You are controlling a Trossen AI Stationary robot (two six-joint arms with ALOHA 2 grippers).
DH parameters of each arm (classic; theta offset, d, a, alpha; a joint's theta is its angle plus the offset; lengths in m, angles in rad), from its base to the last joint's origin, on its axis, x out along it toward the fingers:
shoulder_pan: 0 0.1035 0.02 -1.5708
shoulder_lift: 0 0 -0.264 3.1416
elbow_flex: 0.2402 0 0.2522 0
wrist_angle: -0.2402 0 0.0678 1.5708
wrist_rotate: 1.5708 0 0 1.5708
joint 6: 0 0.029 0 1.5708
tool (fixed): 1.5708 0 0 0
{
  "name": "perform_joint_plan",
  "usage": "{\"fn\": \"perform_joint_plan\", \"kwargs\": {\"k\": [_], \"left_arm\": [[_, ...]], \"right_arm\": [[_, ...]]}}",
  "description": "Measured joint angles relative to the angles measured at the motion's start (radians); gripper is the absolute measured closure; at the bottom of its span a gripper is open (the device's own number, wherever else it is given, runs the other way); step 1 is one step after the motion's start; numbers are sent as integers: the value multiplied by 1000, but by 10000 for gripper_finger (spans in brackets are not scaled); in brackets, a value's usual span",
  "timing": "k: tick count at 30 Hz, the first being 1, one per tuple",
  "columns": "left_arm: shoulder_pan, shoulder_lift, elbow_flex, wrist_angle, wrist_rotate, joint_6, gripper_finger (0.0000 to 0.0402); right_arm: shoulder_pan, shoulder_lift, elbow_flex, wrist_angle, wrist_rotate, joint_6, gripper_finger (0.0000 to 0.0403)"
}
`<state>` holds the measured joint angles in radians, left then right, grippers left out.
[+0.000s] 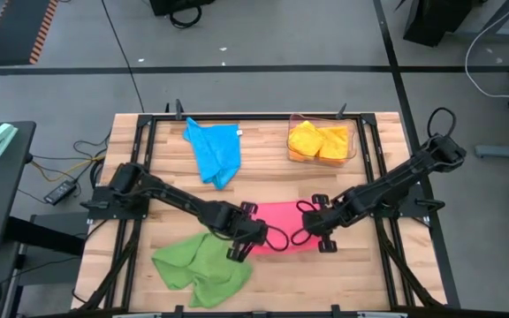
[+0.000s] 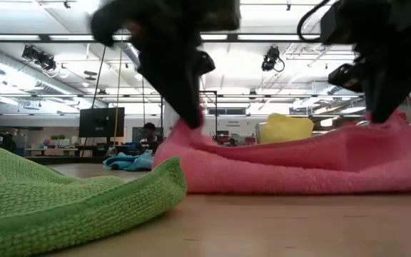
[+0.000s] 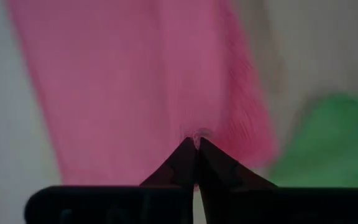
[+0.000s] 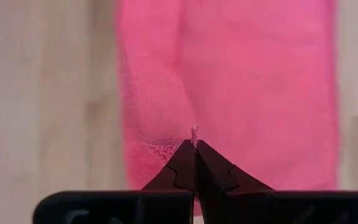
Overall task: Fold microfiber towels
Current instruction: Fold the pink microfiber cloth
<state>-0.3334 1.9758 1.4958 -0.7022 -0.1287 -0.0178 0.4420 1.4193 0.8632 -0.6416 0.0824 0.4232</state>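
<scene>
Green towel (image 2: 63,196) nearest, at 7 o'clock of pink towel (image 1: 281,216); left gripper (image 3: 196,142) and right gripper (image 4: 194,144) each pinch the pink towel's edge, fingers closed.

I see one towel (image 1: 283,231) at mid-table between both grippers. A second towel (image 1: 200,269) lies to its left, a third (image 1: 215,150) behind, near the bin (image 1: 353,141).

The light wooden slatted tabletop (image 1: 131,274) stands on a grey floor (image 1: 263,35). A clear rectangular plastic bin (image 1: 352,141) sits near its far right corner. A small black device with cables (image 1: 60,191) lies on the floor beside the tabletop's left edge.
</scene>
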Motion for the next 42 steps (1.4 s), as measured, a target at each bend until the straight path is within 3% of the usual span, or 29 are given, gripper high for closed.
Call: {"fn": "perform_joint_plan", "kwargs": {"k": [6, 14, 19, 26, 35, 42], "left_arm": [[47, 29, 1, -19, -30, -1, 394], [108, 104, 0, -44, -45, 2, 379], [142, 97, 1, -45, -45, 6, 394], [181, 92, 1, -91, -46, 38, 370], [228, 89, 1, -120, -45, 63, 394], [256, 89, 1, -122, -44, 58, 370]], "right_arm": [[-44, 0, -3, -6, 40, -22, 393], [-81, 1, -3, -36, 41, -42, 393], [-82, 1, -3, -45, 41, -60, 393], [-110, -3, 33, -102, 61, -61, 393], [-179, -3, 17, -97, 74, -41, 393], [-215, -3, -2, -93, 75, -5, 393]]}}
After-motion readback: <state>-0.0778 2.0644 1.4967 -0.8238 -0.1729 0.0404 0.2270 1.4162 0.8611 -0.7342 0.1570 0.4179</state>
